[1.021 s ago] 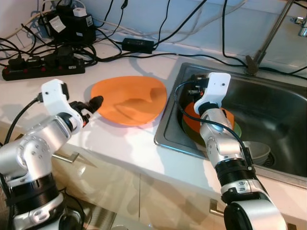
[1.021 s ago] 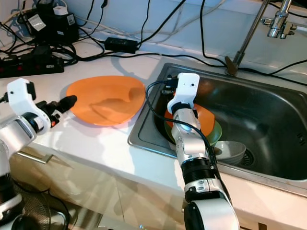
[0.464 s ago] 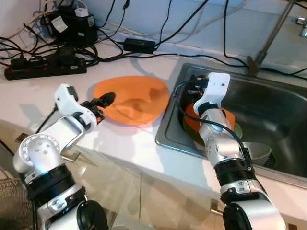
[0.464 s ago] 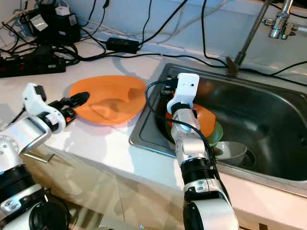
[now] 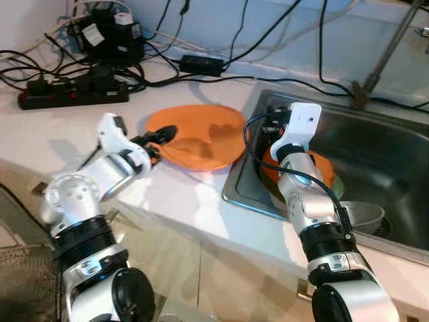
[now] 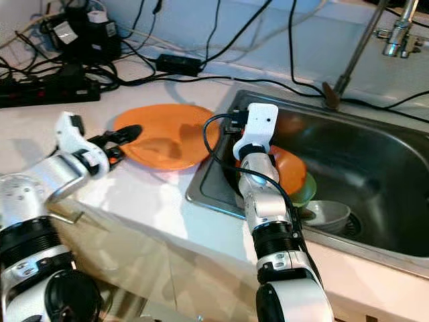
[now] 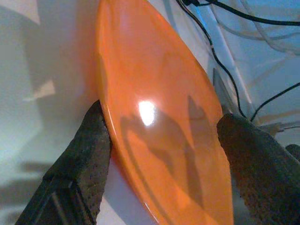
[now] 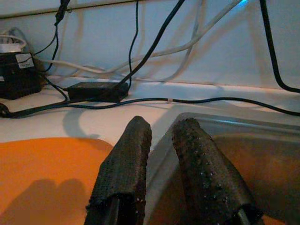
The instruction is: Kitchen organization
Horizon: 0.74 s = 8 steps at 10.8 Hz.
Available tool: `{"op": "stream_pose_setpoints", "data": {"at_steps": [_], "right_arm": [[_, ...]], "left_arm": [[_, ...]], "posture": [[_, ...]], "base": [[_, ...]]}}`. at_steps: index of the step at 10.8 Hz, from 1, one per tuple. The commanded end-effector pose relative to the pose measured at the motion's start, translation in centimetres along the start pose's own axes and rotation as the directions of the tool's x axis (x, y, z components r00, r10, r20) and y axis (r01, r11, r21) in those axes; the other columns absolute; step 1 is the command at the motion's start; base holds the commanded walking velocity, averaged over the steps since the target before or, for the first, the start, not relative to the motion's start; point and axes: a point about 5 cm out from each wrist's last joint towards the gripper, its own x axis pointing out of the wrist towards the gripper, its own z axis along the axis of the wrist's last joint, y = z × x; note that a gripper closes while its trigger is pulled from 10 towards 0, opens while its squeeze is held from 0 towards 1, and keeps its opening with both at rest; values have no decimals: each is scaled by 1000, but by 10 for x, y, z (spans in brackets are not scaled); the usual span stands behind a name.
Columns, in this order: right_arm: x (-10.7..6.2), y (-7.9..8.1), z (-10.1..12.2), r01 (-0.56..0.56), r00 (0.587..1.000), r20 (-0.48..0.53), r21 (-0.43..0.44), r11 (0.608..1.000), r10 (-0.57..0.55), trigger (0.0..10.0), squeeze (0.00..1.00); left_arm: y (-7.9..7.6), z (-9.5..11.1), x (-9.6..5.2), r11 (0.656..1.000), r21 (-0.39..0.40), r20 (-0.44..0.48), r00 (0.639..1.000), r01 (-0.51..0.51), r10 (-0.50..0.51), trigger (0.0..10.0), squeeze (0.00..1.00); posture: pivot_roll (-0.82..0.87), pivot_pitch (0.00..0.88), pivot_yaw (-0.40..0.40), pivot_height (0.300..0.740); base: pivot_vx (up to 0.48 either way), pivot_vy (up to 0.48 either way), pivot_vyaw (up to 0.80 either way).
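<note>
Power strip (image 5: pixel 74 97), tangled cables (image 5: pixel 221 64), faucet (image 6: pixel 400 33).

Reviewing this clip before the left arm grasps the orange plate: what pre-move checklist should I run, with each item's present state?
1. Left tool open around the orange plate: ok, one finger beside the rim, the other across the plate.
2. Plate lying flat on the counter: ok.
3. Plate near the sink edge: ok, no overhang seen.
4. Right tool out of the way: ok, above the sink's back-left part, fingers nearly together, holding nothing.
5. Cables away from the plate: ok, they lie behind it.
6. Grip firmness: cannot tell, fingers not yet closed.
</note>
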Motion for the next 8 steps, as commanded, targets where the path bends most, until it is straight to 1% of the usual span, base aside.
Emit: {"op": "stream_pose_setpoints", "data": {"at_steps": [1,3,4,5,6,8], "right_arm": [[-2,-5,1,20,1000,8,4,1000,-20,10000,0],[-2,-6,0,24,1000,7,2,1000,-24,10000,0],[-2,-6,0,24,1000,6,2,1000,-24,10000,0],[-2,-6,0,24,1000,6,2,1000,-24,10000,0],[-2,-7,1,25,1000,8,1,1000,-25,10000,0],[-2,-8,1,28,1000,9,-2,1000,-28,10000,0]], "left_arm": [[-7,-17,11,1000,-5,-100,994,31,-31,10000,0],[-19,-40,18,996,-12,-189,978,88,-89,10000,0],[-22,-45,20,995,-11,-205,974,98,-98,10000,0],[-25,-48,22,995,-12,-208,973,103,-103,9294,0],[-26,-50,26,995,-7,-197,976,95,-95,0,0],[-23,-48,28,998,12,-155,986,59,-56,0,0]], "posture": [[254,47,-9,740],[251,47,-7,740],[249,47,-7,740],[249,47,-7,740],[243,44,-7,740],[239,43,-8,740]], "base": [[0,0,0],[0,0,0],[0,0,0],[0,0,0],[0,0,0],[0,0,0]]}}
